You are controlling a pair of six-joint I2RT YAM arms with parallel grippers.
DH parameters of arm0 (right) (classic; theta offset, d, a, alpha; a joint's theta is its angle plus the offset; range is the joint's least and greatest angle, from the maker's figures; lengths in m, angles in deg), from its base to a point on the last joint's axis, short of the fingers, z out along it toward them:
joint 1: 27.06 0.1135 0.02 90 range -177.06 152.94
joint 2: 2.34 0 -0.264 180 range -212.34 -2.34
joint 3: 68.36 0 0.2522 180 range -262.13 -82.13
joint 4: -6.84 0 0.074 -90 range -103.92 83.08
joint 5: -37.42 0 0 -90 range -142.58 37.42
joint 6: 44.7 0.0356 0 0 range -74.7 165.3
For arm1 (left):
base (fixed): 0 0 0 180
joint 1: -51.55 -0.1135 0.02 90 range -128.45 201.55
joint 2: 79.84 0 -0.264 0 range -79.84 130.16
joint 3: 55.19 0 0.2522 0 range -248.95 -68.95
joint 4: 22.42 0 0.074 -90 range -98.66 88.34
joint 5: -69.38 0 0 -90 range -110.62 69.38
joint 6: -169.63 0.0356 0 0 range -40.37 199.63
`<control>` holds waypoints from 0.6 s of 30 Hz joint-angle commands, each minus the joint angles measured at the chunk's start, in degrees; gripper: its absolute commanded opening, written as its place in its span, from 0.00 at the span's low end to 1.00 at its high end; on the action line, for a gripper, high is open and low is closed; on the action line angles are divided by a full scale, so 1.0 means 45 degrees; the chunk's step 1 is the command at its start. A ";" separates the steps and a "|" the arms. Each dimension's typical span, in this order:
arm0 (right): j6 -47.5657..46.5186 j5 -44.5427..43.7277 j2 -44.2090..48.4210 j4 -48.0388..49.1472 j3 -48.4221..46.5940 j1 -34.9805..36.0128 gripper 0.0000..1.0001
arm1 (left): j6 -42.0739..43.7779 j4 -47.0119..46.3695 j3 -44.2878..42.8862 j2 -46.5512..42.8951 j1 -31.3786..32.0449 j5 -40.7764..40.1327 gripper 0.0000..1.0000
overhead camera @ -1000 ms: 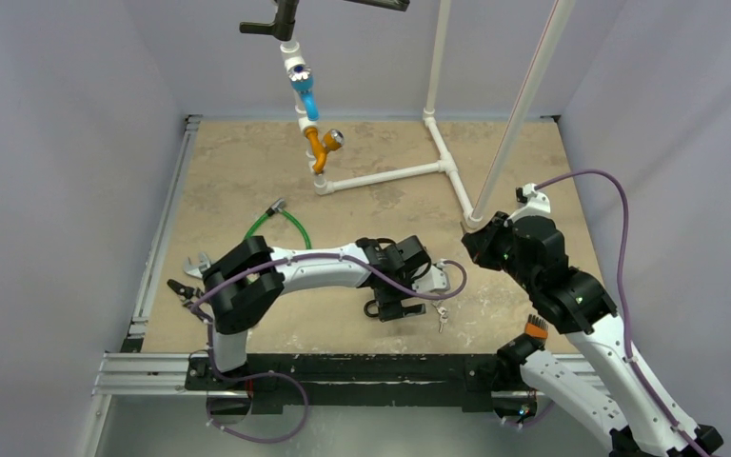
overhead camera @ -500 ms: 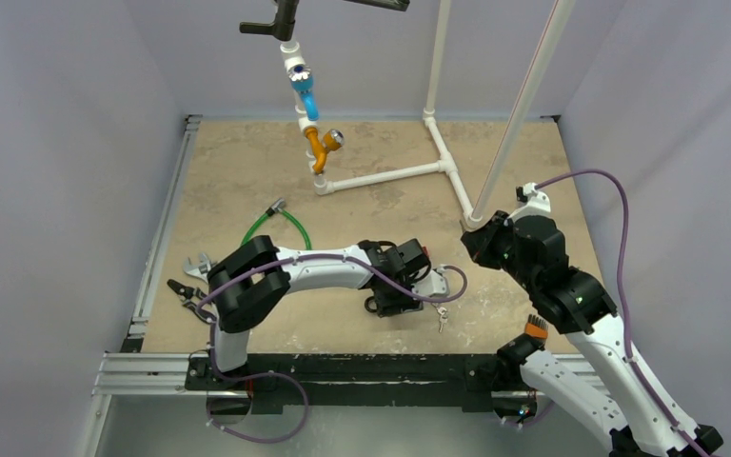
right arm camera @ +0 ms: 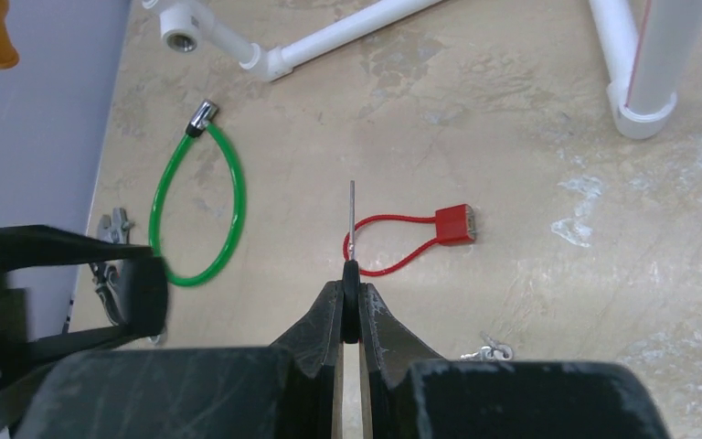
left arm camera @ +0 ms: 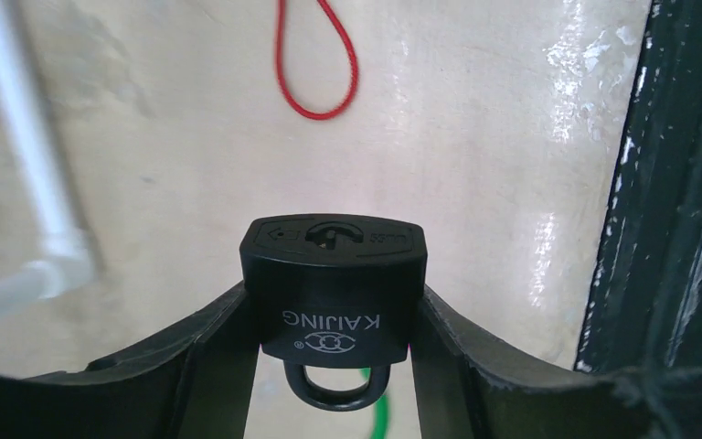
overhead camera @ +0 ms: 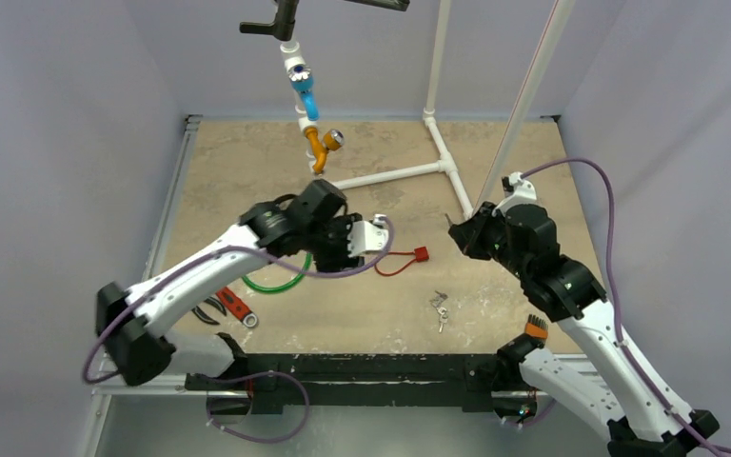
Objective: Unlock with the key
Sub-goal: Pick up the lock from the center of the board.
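A black padlock [left arm camera: 332, 274] marked KAIJING sits clamped between the fingers of my left gripper [left arm camera: 332, 302]. Its keyhole face points away from the wrist and its shackle points back toward it. In the top view the left gripper [overhead camera: 352, 248] hangs above the middle of the table, and the padlock is hard to make out there. My right gripper [right arm camera: 351, 297] is shut on the black head of a key [right arm camera: 351, 270], whose thin blade sticks straight forward. From above, the right gripper [overhead camera: 459, 231] hovers to the right of the left one, apart from it.
On the table lie a red cable lock [overhead camera: 409, 257], a green cable loop [overhead camera: 271, 284], a small key bunch [overhead camera: 438, 305] and a red-handled wrench [overhead camera: 233, 305]. A white pipe frame [overhead camera: 390, 174] with orange and blue valves [overhead camera: 316, 143] stands at the back.
My left gripper closed on the padlock near the front, then lifted it up and back toward the table's middle, uncovering the red cable lock. The right arm edged slightly left.
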 commanded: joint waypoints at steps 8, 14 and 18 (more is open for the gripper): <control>-0.1911 0.4392 -0.1363 0.2510 -0.1238 -0.0032 0.00 | 0.8887 0.0219 0.1550 -0.8231 0.0305 0.4802 0.00; -0.2667 0.5915 -0.1380 0.2717 -0.1150 -0.0043 0.00 | 1.0224 -0.0656 0.1751 -0.9753 0.2585 0.3830 0.00; -0.3155 0.6699 -0.1561 0.2918 -0.1154 -0.0016 0.00 | 0.9508 -0.1556 0.1553 -0.9625 0.3064 0.3712 0.00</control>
